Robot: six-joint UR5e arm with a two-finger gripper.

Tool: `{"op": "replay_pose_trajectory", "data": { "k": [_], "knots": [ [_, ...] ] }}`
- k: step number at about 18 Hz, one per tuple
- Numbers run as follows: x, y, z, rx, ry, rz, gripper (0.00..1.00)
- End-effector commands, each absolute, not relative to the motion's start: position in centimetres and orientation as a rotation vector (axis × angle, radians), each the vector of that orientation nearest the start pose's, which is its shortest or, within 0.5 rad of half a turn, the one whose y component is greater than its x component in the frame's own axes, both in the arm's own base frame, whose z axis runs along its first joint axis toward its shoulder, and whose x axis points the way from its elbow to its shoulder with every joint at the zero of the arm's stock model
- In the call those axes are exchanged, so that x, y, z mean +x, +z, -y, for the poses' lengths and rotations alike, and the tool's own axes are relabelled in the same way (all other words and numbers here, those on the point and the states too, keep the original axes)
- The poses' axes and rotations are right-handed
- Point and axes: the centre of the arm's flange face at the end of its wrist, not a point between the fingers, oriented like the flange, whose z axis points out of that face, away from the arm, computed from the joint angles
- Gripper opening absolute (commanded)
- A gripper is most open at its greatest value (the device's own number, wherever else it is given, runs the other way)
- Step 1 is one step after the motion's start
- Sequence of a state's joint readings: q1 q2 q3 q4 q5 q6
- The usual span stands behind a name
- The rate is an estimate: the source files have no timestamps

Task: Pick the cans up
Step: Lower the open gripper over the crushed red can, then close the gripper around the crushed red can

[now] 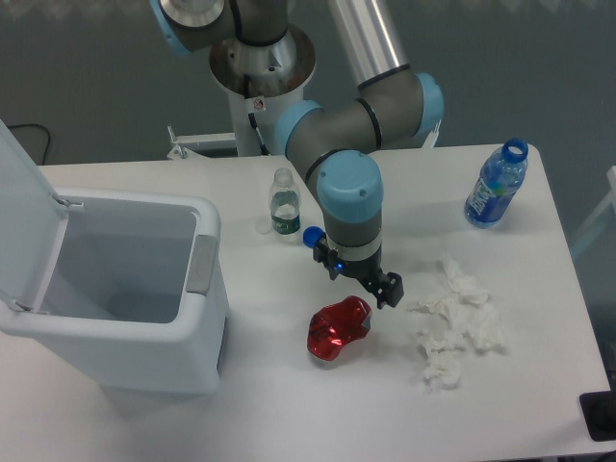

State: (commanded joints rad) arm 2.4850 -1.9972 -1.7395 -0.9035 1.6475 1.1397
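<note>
Jaws spread wide, nothing between them; black two-finger gripper (pixel 364 277) hangs above the table with one finger low near the wrist and the other out by the can's upper right end.

Left to right:
- Open white plastic bin (pixel 198 313) at the left edge of the white table (pixel 289 409), lid (pixel 21 226) tipped up and back, interior looks bare grey-white.
- Small clear plastic bottle with a green label (pixel 283 203) upright behind the gripper, near the table's rear middle.
- Dented shiny red metal can (pixel 338 327) lying on its side on the tabletop, just below and slightly left of the gripper, well apart from the bin. Can't tell whether the lower finger touches it.
- Grey and blue arm (pixel 352 159) comes down from the base at the top.
- Crumpled white tissue wads (pixel 456 324) just right of the can.
- Clear plastic bottle with a blue label and blue neck ring (pixel 497 184) upright near the far right corner.
</note>
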Motion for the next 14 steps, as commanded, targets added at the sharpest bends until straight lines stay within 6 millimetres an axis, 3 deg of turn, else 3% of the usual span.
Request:
{"op": "replay_pose_trajectory", "data": {
  "k": [14],
  "knots": [
    [-41.2, 21.8, -48.1, -3.14, 0.155, -0.415, 1.0]
  ]
}}
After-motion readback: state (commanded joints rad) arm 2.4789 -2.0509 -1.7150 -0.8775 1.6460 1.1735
